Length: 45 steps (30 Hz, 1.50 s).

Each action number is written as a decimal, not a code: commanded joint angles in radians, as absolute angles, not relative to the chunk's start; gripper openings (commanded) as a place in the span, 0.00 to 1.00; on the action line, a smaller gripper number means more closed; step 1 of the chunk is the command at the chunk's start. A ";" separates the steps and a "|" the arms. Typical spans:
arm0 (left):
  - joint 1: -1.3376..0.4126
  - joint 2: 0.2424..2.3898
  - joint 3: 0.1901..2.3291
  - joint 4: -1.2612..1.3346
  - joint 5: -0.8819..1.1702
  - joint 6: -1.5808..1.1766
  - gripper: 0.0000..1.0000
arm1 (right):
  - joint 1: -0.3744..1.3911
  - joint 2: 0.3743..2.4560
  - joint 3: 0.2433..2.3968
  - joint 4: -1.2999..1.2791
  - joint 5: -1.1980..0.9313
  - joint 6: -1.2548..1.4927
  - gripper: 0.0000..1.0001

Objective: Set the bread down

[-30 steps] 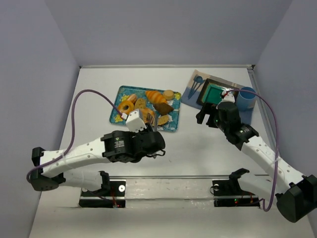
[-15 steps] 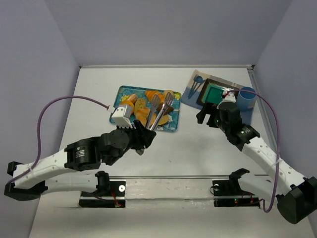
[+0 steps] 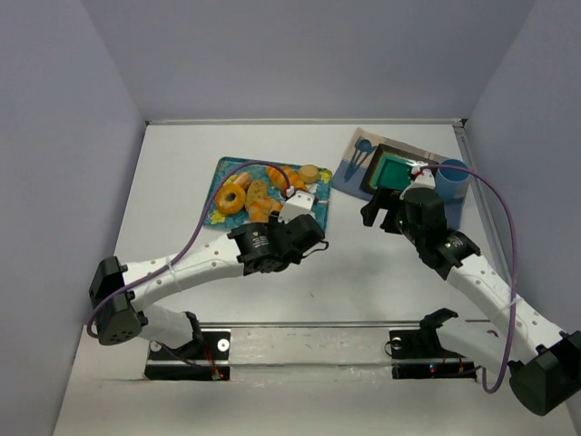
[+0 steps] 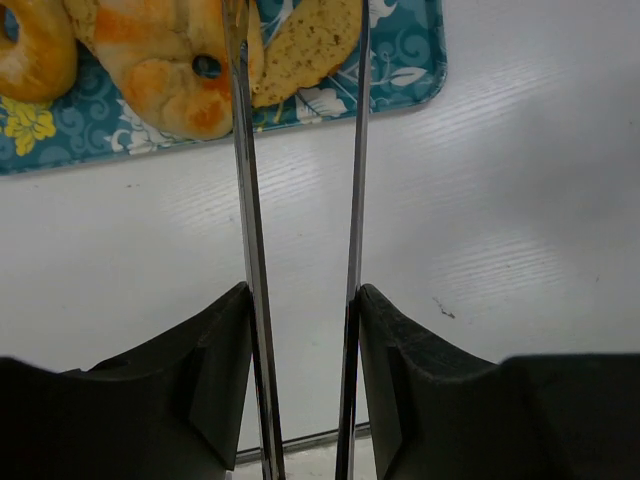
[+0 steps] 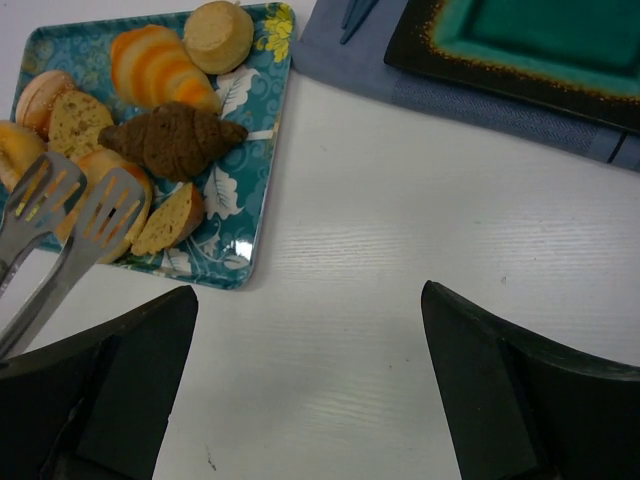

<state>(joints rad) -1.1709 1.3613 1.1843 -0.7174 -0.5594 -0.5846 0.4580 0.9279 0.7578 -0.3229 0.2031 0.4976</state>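
Status: early, judging from the layout. All bread is being found on the teal tray, left of centre on the table. None is being carried and none is lying on the plate. The plate is being assumed as the target, since the task line doesn't name one. It is sitting bare, well to the right of the tray.

Tongs are being clamped at the handles by the left gripper, fingers pressed in on both arms. The tong heads are being held side by side over the orange roll, next to the cut slice, near the tray's front edge. Nothing is being seen pinched between them, and whether they are touching the roll or just above it cannot be told. The right gripper is being held spread wide and empty, over bare table between tray and plate.

Left to do, by estimate: grab, lift, transfer, release, i.e. all of it.

Surroundings: the cell is being enclosed by plain grey-lilac walls on three sides. A white table with a slight sheen is being used as the work surface. A blue mat is laid under the plate, and a blue cup is standing just beside the plate on its right.
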 commanded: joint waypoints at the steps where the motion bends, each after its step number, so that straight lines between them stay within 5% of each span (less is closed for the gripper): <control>1: -1.149 1.313 1.186 -0.695 -0.543 -0.420 0.53 | 0.462 0.920 0.767 -0.295 0.193 0.499 0.99; 25: -1.104 1.486 1.143 -0.695 -0.457 -0.275 0.49 | 0.462 0.923 0.759 -0.295 0.201 0.502 0.99; 40: -1.107 1.467 1.304 -0.724 -0.378 -0.247 0.06 | 0.462 0.893 0.758 -0.298 0.239 0.508 1.00; 45: -1.141 1.459 1.419 -0.671 -0.336 -0.203 0.05 | 0.462 0.851 0.759 -0.311 0.299 0.523 1.00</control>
<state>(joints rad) -1.1110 1.5135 1.3098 -0.7219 -0.3859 -0.2642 0.4580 0.9024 0.7551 -0.3252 0.2260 0.5037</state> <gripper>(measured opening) 0.416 0.995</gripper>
